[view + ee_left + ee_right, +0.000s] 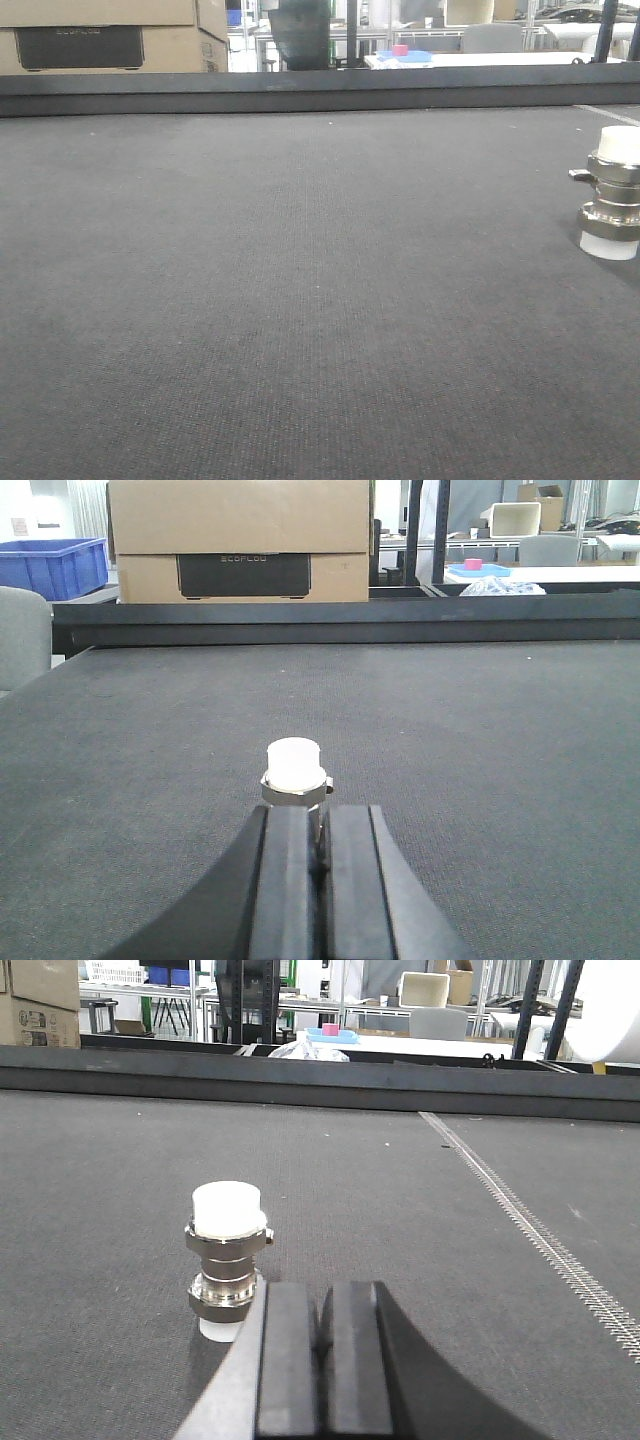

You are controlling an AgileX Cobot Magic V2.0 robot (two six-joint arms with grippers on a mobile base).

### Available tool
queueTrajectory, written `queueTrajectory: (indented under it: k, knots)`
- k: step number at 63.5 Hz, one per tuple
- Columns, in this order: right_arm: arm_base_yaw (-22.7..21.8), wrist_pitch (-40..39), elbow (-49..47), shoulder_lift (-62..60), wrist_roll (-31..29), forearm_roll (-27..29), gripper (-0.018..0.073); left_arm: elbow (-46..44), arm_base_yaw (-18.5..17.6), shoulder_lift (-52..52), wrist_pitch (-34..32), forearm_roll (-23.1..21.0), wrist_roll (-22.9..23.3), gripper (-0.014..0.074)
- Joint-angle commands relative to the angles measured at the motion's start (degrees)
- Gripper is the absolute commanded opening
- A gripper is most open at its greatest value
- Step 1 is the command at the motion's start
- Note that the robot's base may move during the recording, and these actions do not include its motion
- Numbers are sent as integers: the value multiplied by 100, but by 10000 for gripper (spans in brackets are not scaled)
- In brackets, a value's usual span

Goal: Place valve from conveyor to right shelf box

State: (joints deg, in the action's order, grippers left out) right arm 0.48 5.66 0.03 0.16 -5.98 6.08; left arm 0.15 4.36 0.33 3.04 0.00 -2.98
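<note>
The conveyor (300, 300) fills nearly all of the front view, a dark grey woven belt with a dark rail (300, 92) across the top of the frame. In the right wrist view a pale stitched seam (530, 1225) runs diagonally from the upper middle down to the right edge. Beyond the rail, in the upper middle of the left wrist view, stands a large cardboard box (240, 520) with a black panel, and a blue bin (50, 565) sits at the upper left.

The left gripper (320, 815) rises from the bottom centre of its view, its two dark fingers pressed together. The right gripper (322, 1298) sits the same way at the bottom centre of its own view, jaws also closed on nothing.

The valve (612, 190) stands upright on the belt at the right edge of the front view, white cap on top. In the left wrist view a second valve stands just beyond the fingertips, its lower part hidden by them. In the right wrist view the first valve stands just left of the fingers, at the lower left.
</note>
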Motion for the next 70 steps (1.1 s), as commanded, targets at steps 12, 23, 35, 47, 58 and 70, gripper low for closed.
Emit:
queueTrajectory:
  k: [12,23,35,47,58,70]
  knots:
    - [16,-108,-3,-16,6,-5,-155,-15,2,-33,-105,0,32,-111]
    - [16,-108,-3,-16,6,-5,-155,-15,2,-33,-105,0,32,-111]
    - [14,-190,-3,-16,6,-5,-155,-15,2,-33,-164,0,32,-111]
    - [14,-224,-3,-16,6,-5,-155,-15,2,-33,-528,0,32,-111]
    - [14,-963,-3,-16,6,-5,-155,-15,2,-33,-1686,0,32,-111]
    - [14,-892,-819,-16,6,-5,-155,-1015,2,-33,-736,0,32,-111]
